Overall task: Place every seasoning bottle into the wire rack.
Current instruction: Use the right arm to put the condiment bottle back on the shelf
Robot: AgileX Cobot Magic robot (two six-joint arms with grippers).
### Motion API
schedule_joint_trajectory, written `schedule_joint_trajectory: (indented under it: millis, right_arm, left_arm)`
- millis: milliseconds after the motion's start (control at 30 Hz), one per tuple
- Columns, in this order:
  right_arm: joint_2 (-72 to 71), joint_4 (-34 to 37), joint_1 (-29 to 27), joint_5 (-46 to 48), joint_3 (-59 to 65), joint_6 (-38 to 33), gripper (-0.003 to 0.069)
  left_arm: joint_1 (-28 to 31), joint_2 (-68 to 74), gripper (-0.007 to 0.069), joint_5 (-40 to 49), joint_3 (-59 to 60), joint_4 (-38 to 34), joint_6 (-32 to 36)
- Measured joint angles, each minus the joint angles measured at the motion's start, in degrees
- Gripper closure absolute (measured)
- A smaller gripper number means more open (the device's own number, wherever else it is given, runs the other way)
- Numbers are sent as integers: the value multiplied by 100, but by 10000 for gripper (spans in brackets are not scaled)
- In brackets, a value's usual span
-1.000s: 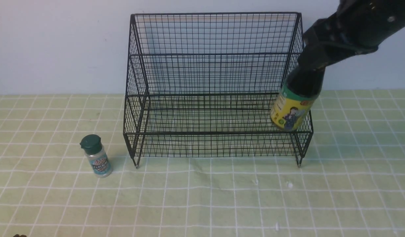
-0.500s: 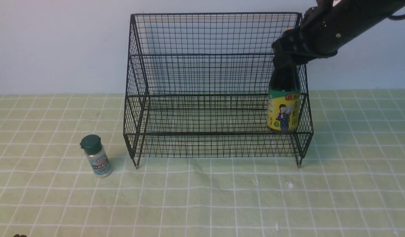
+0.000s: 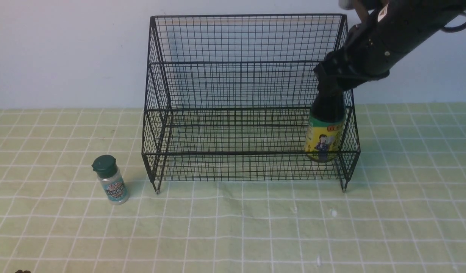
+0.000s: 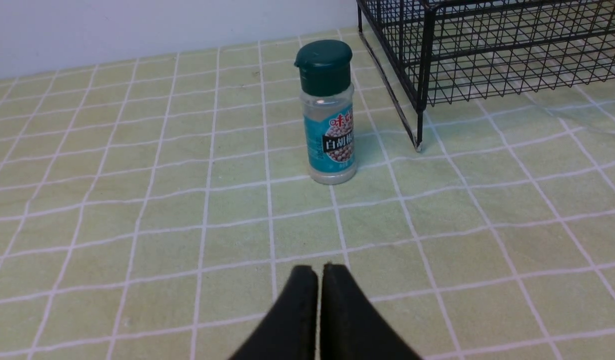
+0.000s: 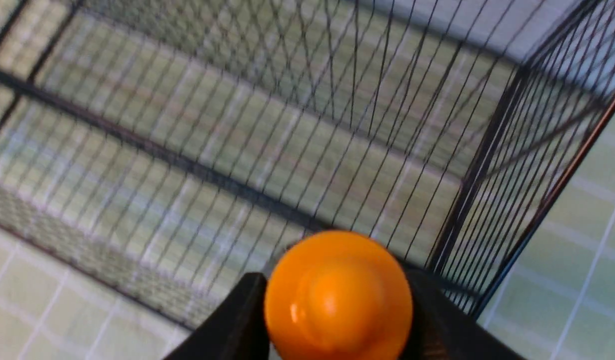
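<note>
Here, toward the left edge of the tabletop [image 3: 233,235], the shaker [image 3: 110,180] stands upright on the green checked cloth. Its dark green cap is on and its teal label faces the near edge. It is just beside the rack's front left leg and does not touch it.

The left end effector [image 4: 318,280] hangs low over the cloth, nearer the near edge than the shaker. Its two black fingers are pressed together with nothing between them, and it is well apart from the shaker.

The rack [image 3: 240,94] stands in the middle of the tabletop's width, along the far edge, its tall back toward the wall.

At the right end of the rack's lower front tier is the bottle [image 3: 326,129], close to upright. Its yellow label shows through the front mesh. Whether its base rests on the tier floor cannot be told.

The right end effector [image 3: 329,81] reaches in from the far right corner and pinches the bottle at its neck. In the right wrist view its fingers sit on either side, just under the orange cap [image 5: 337,295].
</note>
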Motion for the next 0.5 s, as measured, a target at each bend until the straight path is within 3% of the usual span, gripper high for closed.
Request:
schedule_joint_trajectory:
  millis: [367, 500]
  right_arm:
    - [270, 80, 0, 439, 36, -31, 349]
    - [194, 176, 0, 445, 36, -39, 260]
  left_arm:
    - [0, 0, 631, 0, 0, 0, 0]
    - [0, 0, 631, 0, 0, 0, 0]
